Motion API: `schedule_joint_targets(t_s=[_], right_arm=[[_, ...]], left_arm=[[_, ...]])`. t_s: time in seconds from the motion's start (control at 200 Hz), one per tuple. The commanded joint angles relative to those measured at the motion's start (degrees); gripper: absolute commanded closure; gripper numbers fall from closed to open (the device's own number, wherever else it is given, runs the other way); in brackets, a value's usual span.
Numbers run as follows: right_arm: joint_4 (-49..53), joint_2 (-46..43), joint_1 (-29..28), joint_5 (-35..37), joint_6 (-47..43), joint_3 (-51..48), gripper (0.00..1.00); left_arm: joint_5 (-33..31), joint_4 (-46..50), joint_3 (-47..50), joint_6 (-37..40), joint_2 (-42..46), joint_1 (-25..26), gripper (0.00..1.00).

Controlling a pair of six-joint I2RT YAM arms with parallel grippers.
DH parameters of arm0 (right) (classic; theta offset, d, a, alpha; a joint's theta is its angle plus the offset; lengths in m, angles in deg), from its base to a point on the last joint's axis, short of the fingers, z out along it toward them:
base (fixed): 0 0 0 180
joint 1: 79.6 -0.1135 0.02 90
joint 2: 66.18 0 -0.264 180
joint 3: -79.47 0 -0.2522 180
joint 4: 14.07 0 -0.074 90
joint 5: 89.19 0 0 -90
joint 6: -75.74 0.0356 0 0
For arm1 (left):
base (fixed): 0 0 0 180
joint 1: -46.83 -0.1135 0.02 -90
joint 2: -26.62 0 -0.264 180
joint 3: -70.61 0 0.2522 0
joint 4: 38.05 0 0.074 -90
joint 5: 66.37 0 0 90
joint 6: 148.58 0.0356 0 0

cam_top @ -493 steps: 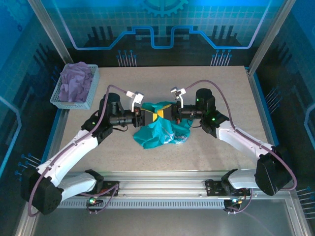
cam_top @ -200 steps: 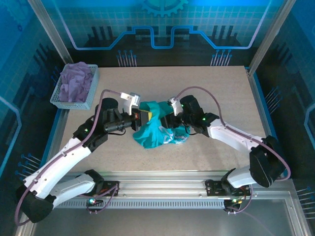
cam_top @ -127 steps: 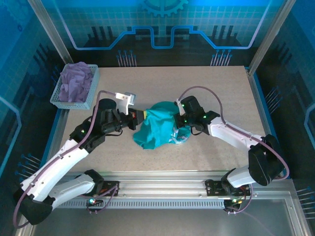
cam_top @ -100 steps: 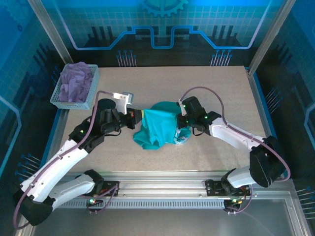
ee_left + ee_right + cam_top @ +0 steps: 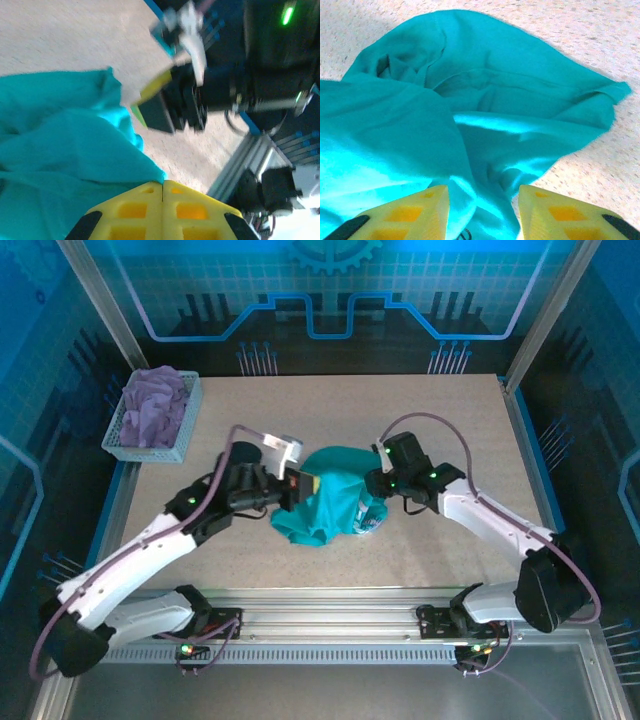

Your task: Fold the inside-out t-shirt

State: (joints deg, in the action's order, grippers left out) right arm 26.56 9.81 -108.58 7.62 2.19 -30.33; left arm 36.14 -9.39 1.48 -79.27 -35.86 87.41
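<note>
Showed at far left, from above, a pale mesh basket at the table's far-left corner, with a lavender garment heaped inside.

Showed next the left arm, rising from its base at the near edge, bent at the elbow, with the forearm slanted up and to the right toward the table's middle. Ended in the left gripper, laid nearly level and aimed rightward, its tip against the left edge of the inside-out t-shirt.

Showed in the left wrist view the left gripper's yellow fingers pressed together along one seam, with teal cloth bunched just beside and ahead of them. Could not tell whether a fold was caught between them.

Placed the t-shirt as a crumpled teal mound on the table, about mid-width and somewhat toward the near edge, between the two grippers.

Showed the right gripper at the mound's right edge, pointed leftward and down into the cloth. Showed in the right wrist view its jaws standing apart, one yellow finger on each side of a ridge of teal cloth running into the gap.

Showed at right the right arm, swung in from its near-right base, elbow out toward the table's right edge, forearm slanted up and to the left.
</note>
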Motion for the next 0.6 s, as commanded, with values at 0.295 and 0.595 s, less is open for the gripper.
schedule_joint_targets(t_s=[0.295,0.595], right_arm=[[10.7,-3.0,11.7,-10.9,1.9,3.8,0.53],[9.7,-2.1,8.5,-15.1,-0.5,4.0,0.51]], left_arm=[[1.6,-1.8,-6.0,8.0,-19.5,10.6,1.00],[3.3,2.5,-3.0,9.6,-13.1,7.4,0.49]])
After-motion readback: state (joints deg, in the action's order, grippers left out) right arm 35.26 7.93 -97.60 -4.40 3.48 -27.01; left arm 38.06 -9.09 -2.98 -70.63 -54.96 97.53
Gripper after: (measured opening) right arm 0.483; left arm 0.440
